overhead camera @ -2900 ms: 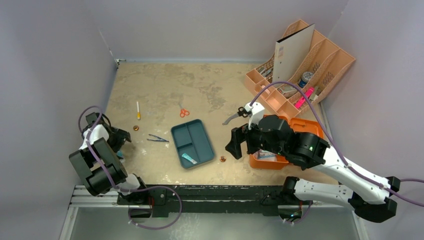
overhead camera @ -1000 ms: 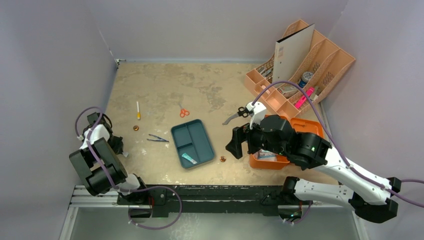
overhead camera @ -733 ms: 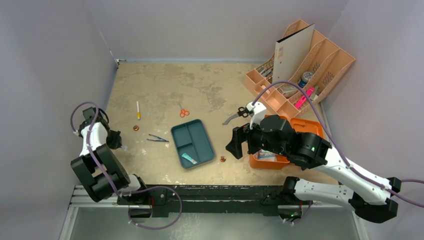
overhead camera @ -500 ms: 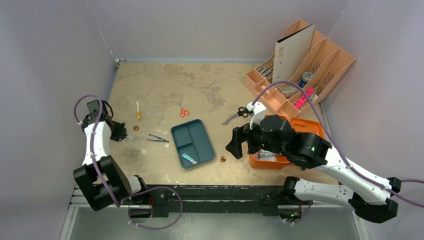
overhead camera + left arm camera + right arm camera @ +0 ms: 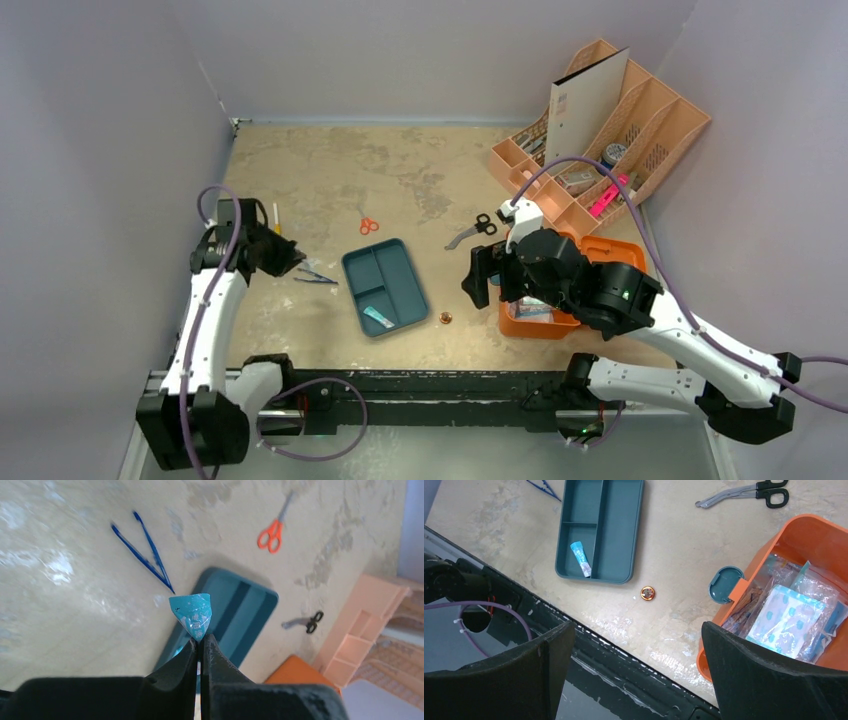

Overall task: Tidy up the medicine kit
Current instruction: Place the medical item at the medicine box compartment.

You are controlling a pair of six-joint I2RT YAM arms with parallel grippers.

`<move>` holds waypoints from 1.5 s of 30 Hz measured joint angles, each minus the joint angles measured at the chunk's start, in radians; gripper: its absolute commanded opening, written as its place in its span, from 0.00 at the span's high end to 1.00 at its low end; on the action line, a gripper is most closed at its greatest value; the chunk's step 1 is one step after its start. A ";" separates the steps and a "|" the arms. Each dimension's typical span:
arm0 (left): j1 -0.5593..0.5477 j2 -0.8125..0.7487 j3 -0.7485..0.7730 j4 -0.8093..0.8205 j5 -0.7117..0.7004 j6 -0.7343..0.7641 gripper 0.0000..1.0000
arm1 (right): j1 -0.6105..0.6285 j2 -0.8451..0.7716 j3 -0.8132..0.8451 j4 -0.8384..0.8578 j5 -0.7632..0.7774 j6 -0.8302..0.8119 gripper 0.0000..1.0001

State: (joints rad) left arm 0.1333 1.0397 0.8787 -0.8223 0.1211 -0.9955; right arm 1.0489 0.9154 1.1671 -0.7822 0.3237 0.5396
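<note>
Left claw: pinched tight on the corner of a small teal sachet, held above the table on the left, near the blue tweezers
Right claw: fingers spread wide with nothing between them, hovering over bare table between the teal tray and the case
Kit position: medicine kit sits on the right half of the table, near the front edge, lid open and largely hidden under the right arm in the top view
Kit contents: clear and printed packets piled loosely inside
Kit handling: likely a stiff, smooth plastic shell, fairly light with only soft packets in it, so it should slide if nudged; the packets look floppy and crinkly
Where to hold: probably a side wall or the rim, with fingers straddling it; the grey-blue latch looks too small and loose to trust
Facing: opening points straight up; the latch side faces the tray and the table's middle
Long axis: seems to run roughly front to back with a slight slant, though the arm covers too much to be sure
Nearby: a small orange disc lies on the table between tray and kit, and grey shears lie just beyond the kit
</note>
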 measured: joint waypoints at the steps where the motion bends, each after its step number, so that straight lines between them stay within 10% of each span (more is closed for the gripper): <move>1: -0.027 -0.025 0.000 -0.009 0.002 -0.013 1.00 | 0.000 0.000 0.000 0.000 0.000 0.003 0.01; 16: -0.396 -0.185 -0.152 -0.092 -0.068 -0.306 1.00 | 0.000 -0.006 -0.028 0.000 -0.002 0.018 0.01; 28: -0.798 0.096 -0.138 0.001 -0.253 -0.590 1.00 | 0.000 -0.041 -0.057 -0.008 0.000 0.024 0.01; 45: -0.869 0.253 -0.120 0.078 -0.320 -0.711 0.82 | 0.000 -0.069 -0.057 -0.044 -0.001 0.023 0.01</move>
State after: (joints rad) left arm -0.7361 1.2926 0.7589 -0.7444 -0.1986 -1.7069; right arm 1.0489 0.8463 1.1099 -0.8265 0.3229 0.5621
